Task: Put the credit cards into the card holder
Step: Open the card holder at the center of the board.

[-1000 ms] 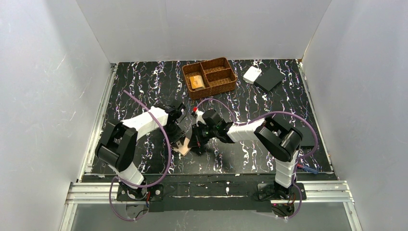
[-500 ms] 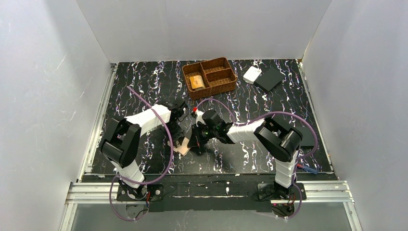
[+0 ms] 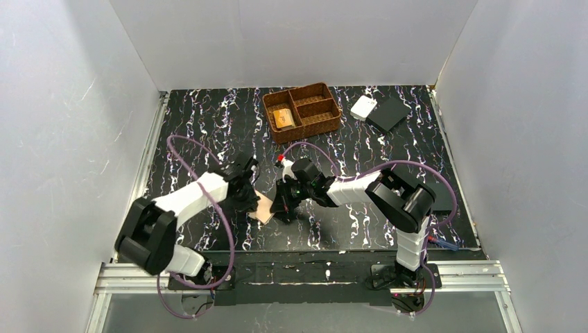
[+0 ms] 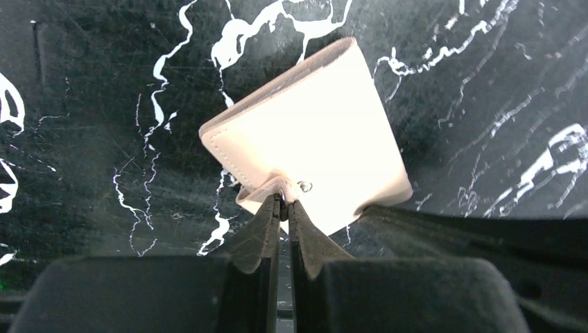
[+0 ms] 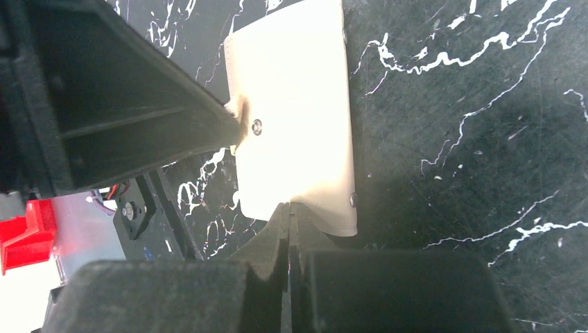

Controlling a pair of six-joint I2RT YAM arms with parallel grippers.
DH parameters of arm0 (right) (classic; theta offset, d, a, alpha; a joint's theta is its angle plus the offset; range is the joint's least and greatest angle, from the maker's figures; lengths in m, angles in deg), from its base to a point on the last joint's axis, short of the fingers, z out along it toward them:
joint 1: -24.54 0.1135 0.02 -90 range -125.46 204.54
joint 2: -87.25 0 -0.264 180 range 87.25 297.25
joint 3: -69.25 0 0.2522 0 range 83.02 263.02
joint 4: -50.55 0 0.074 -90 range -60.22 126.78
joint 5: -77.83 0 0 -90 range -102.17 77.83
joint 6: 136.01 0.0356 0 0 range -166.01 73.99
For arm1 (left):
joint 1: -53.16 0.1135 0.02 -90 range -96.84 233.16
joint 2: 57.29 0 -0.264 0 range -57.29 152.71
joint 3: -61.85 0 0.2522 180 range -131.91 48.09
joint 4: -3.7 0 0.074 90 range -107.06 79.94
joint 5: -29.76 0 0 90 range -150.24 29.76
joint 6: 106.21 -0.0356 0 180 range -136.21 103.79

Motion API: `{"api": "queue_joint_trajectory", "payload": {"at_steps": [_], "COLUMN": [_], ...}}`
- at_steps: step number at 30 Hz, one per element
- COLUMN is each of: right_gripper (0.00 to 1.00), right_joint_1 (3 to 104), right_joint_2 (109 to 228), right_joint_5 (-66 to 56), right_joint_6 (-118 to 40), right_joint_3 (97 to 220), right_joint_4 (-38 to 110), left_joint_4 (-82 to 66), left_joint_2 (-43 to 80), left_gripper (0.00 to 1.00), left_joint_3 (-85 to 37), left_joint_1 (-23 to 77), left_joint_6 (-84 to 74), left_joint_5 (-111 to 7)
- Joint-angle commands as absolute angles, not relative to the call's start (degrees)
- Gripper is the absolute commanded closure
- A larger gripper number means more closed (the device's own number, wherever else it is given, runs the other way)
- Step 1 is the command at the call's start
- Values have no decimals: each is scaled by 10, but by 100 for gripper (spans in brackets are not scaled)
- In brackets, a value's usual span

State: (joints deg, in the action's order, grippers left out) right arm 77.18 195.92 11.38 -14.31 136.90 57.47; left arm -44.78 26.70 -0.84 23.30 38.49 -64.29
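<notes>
Found the left gripper [image 4: 281,205] clamped on the snap tab of the card holder [image 4: 312,132], its arm swung outward since a second ago, and the right gripper [image 5: 289,208] pinching another edge; judged opening barely begun, credit cards [image 3: 282,118] waiting in the basket [image 3: 320,114].

A lab test cell, as I see it remotely: white panels [image 3: 291,41] beyond my left tool [image 3: 251,199], marbled black counter [image 3: 208,125] beneath it, aluminium rail [image 3: 118,277] behind it.
</notes>
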Motion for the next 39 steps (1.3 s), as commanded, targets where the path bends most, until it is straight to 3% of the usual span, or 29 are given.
{"api": "queue_joint_trajectory", "payload": {"at_steps": [1,5,11,14,16,22,25,29,32,33,39], "right_gripper": [99,96,57,32,21,9,8,25,46,49,44], "right_joint_1": [773,774,813,816,816,818,817,817,817,817,818], "right_joint_2": [1981,1964,1882,1848,1837,1812,1820,1852,1870,1875,1887], "right_joint_5": [78,92,45,-3,-15,-83,-108,-85,-69,-63,-21], "right_joint_6": [-171,-225,-394,-426,-436,-426,-404,-377,-354,-347,-243], "right_joint_3": [1369,1379,1394,1396,1395,1381,1390,1421,1422,1422,1388], "right_joint_4": [530,508,465,455,451,466,465,448,458,457,496], "left_joint_4": [-331,-261,-218,-209,-224,-254,-270,-273,-282,-287,-384], "left_joint_2": [148,40,-91,-138,-156,-160,-145,-134,-138,-141,-169], "left_gripper": [100,100,100,100,100,100,100,100,100,100,100], "left_joint_3": [83,171,242,244,231,179,163,169,181,186,204], "left_joint_1": [238,246,255,256,257,256,257,257,257,257,256], "left_joint_6": [353,345,328,317,304,268,261,261,263,264,288], "left_joint_5": [-641,-617,-578,-546,-540,-503,-502,-503,-509,-512,-587]}}
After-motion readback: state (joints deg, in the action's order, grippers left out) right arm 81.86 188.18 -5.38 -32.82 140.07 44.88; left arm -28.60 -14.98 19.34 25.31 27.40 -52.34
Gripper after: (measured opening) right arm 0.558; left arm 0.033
